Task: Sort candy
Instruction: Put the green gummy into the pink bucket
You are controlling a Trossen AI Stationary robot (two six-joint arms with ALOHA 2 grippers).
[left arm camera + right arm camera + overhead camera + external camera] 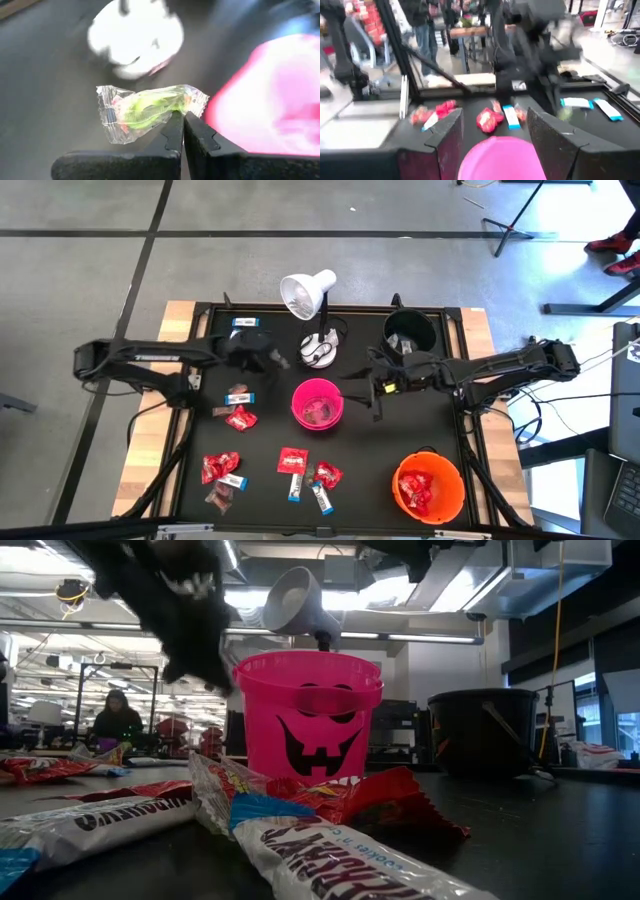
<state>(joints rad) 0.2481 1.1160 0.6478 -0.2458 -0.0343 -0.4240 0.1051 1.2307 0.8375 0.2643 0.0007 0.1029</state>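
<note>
left pincer [181, 131]: we see it clamped on a clear-wrapped green candy [150, 110], lifted off the bench [420, 430], between the lamp base [319, 350] and the pink bucket [317, 402]
right pincer [495, 130]: we see the fingers spread wide, holding nothing, just right of the pink bucket
loose candy: red packets [240, 418] and white-and-blue bars [322, 497] across the near-left bench
orange bucket [428, 485]: near right, red packets inside
black bucket [411, 332]: far right
</note>
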